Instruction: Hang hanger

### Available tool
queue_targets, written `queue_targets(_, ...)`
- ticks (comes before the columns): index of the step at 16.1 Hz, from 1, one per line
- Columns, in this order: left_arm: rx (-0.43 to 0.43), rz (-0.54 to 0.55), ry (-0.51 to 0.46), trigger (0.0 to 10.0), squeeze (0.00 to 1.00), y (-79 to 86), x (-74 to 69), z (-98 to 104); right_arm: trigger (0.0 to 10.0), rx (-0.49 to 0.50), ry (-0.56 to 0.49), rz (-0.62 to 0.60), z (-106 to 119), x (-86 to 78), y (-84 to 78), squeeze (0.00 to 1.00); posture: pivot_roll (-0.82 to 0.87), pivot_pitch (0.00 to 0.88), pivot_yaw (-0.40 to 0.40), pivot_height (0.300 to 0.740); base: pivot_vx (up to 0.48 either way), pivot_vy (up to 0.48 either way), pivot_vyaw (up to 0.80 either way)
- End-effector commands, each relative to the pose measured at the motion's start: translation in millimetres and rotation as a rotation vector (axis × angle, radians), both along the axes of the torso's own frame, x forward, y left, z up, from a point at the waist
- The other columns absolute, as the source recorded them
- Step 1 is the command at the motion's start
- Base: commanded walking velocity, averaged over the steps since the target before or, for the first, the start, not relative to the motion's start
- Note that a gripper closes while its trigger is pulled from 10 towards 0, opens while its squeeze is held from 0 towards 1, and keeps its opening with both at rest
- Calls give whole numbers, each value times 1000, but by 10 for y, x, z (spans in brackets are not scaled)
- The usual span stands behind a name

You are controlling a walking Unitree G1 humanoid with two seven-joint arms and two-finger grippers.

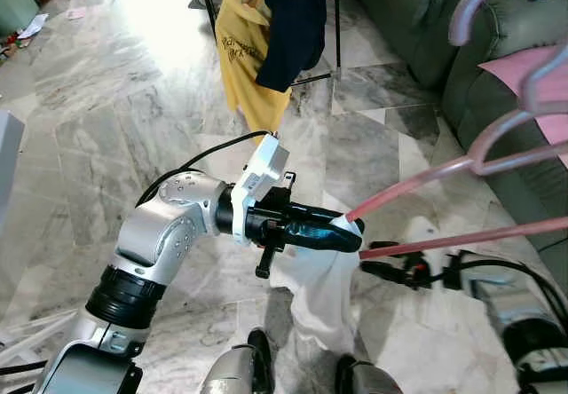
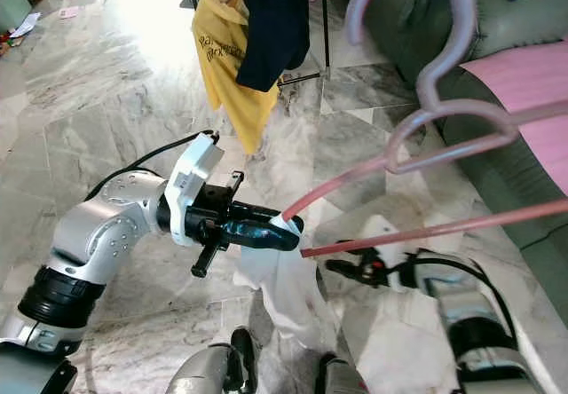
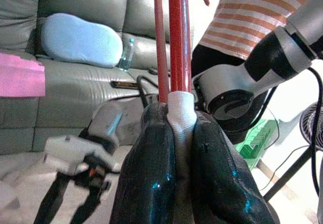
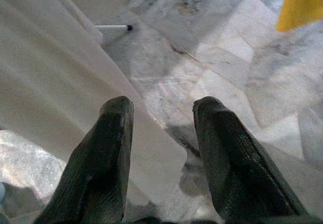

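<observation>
Left head view shows our left gripper [image 3: 181, 148] clamped on the pink hanger [image 1: 461, 168] and white cloth [image 1: 319, 287], our right gripper [image 4: 161, 148] open and empty, the clothes rack [image 1: 333, 21] at twelve o'clock, hanging left undone.

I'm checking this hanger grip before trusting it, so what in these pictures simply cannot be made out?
- Hanger: its far shoulder runs off the right edge of the head views.
- White cloth: what garment it is stays unclear; its lower end hangs between the robot's legs.
- Left gripper: its fingers cover the hanger end inside the cloth.
- Right gripper: blurred in the head views.
</observation>
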State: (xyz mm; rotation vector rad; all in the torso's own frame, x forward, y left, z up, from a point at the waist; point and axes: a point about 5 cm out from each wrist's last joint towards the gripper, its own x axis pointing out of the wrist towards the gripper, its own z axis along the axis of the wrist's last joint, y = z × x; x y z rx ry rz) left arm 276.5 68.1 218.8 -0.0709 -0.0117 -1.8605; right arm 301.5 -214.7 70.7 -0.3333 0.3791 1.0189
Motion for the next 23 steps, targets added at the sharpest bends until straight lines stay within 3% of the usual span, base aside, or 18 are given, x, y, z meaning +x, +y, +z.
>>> queue_targets(1, -15, -52, -32, 10000, 0, -21, -53, 93, 10000, -11, 26, 30, -32, -18, 33, 1000, -27, 251, 98, 740, 0, 0, 0)
queue_targets(4, -2, -52, -37, 10000, 0, -3, -60, 89, 10000, -21, 72, 112, -26, -33, 83, 1000, -16, 252, 98, 740, 0, 0, 0)
queue_targets(10, 3, -52, -34, 10000, 0, 6, -70, 83, 10000, -56, 137, 199, 3, -115, -27, 1000, -20, 252, 99, 740, 0, 0, 0)
queue_targets(13, 0, -62, -34, 10000, 0, -5, -86, 97, 10000, -41, 117, 179, 77, -74, -71, 1000, -23, 253, 101, 740, 0, 0, 0)
queue_targets(20, 6, -79, -34, 10000, 0, -26, -106, 92, 10000, -31, 152, 288, -13, -59, 273, 1000, -12, 254, 106, 740, 0, 0, 0)
queue_targets(22, 13, -64, -35, 10000, 0, 5, -87, 91, 10000, -64, 171, 299, -13, -83, 188, 902, -6, 252, 104, 740, 0, 0, 0)
queue_targets(23, 12, -63, -34, 10000, 0, 11, -93, 97, 10000, -61, 156, 270, 8, -63, 143, 788, -8, 251, 101, 740, 0, 0, 0)
